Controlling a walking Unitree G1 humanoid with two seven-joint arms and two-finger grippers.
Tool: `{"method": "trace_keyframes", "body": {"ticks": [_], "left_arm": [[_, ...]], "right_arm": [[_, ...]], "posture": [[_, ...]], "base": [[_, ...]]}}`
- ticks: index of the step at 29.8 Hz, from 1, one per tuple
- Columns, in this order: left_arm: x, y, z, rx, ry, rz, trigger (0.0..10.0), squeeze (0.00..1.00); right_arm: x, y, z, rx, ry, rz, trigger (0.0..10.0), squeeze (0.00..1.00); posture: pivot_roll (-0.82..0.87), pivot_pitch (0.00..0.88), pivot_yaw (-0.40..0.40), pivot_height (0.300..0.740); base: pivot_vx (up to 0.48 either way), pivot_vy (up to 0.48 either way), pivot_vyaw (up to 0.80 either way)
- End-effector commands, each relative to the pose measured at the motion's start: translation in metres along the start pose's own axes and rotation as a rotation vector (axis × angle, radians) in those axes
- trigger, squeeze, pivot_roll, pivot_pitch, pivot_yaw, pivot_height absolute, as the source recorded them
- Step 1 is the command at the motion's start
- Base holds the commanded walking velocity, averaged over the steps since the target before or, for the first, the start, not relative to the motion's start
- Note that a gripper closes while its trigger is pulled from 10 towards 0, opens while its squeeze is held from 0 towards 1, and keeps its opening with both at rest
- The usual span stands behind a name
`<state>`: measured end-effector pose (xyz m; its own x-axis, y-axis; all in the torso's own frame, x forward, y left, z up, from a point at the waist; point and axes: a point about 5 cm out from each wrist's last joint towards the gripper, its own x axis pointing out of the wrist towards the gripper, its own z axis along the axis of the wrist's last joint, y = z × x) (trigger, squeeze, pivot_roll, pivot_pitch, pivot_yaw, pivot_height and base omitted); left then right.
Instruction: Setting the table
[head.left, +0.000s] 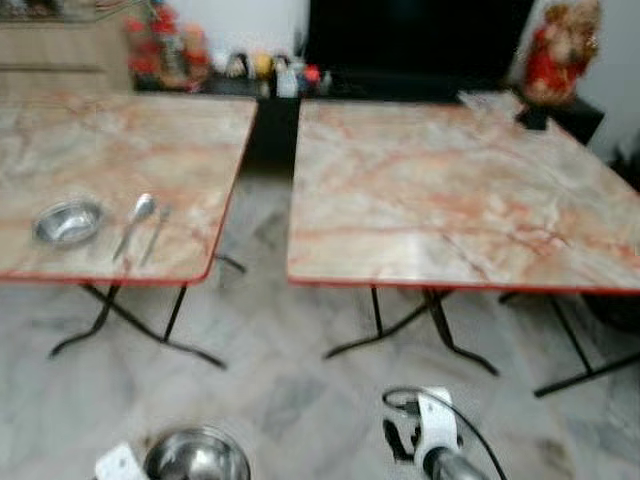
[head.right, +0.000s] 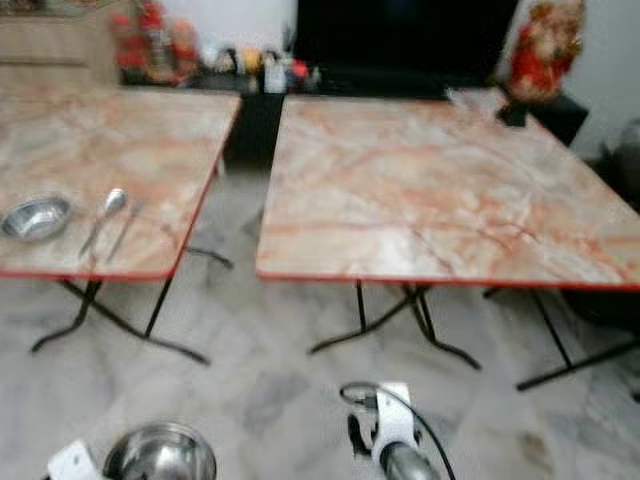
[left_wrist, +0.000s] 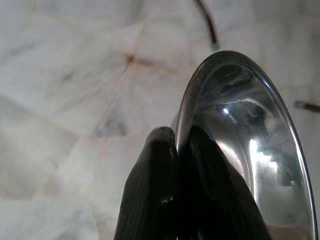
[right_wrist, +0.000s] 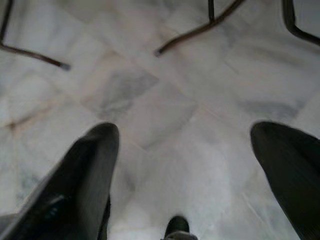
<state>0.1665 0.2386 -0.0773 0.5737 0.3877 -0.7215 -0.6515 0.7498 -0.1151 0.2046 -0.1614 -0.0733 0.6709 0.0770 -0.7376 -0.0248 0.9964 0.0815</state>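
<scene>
A shiny steel bowl (head.left: 197, 456) hangs low at the bottom left, held over the floor. In the left wrist view my left gripper (left_wrist: 182, 142) is shut on the steel bowl's rim (left_wrist: 235, 125), one finger on each side. On the left marble table (head.left: 160, 140) lie a second small steel bowl (head.left: 68, 221), a spoon (head.left: 135, 222) and another slim utensil (head.left: 156, 234) side by side. My right gripper (right_wrist: 185, 150) hangs open over the floor, nothing between its fingers; its wrist (head.left: 435, 430) shows at the bottom middle.
A second marble table (head.left: 460, 190) stands bare to the right, a floor gap between the two. Black folding legs (head.left: 440, 335) spread beneath both. Behind are a dark screen (head.left: 415, 40), bottles and decorations (head.left: 260, 68) and a red figurine (head.left: 560, 45). Marble floor (head.left: 300, 390) lies before me.
</scene>
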Motion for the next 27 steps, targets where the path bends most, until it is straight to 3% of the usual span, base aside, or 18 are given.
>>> {"method": "trace_keyframes", "body": {"ticks": [1,7,20,27], "left_arm": [[-0.0010,-0.0061,-0.0042,-0.018,0.011,-0.009,10.0,0.00],[0.0009,-0.0083,0.0007,-0.066,0.004,0.008,10.0,0.00],[0.0011,-0.0080,0.0016,-0.037,-0.003,0.028,10.0,0.00],[0.0015,-0.0071,0.0029,-0.018,-0.007,0.035,10.0,0.00]], "right_arm": [[-0.0015,-0.0100,-0.0002,0.003,0.001,-0.029,10.0,0.00],[-0.0019,-0.0129,0.0002,-0.002,0.001,-0.037,10.0,0.00],[-0.0024,-0.0147,-0.0009,-0.005,0.006,-0.041,10.0,0.00],[-0.0023,-0.0142,-0.0013,-0.010,0.011,-0.042,10.0,0.00]], "posture": [[0.08,0.000,-0.020,0.732],[0.07,0.000,-0.019,0.732],[0.06,0.000,-0.015,0.732],[0.06,0.000,-0.014,0.732]], "base": [[0.480,0.000,0.00],[0.457,0.000,0.00],[0.000,0.000,0.00],[0.000,-0.400,0.00]]}}
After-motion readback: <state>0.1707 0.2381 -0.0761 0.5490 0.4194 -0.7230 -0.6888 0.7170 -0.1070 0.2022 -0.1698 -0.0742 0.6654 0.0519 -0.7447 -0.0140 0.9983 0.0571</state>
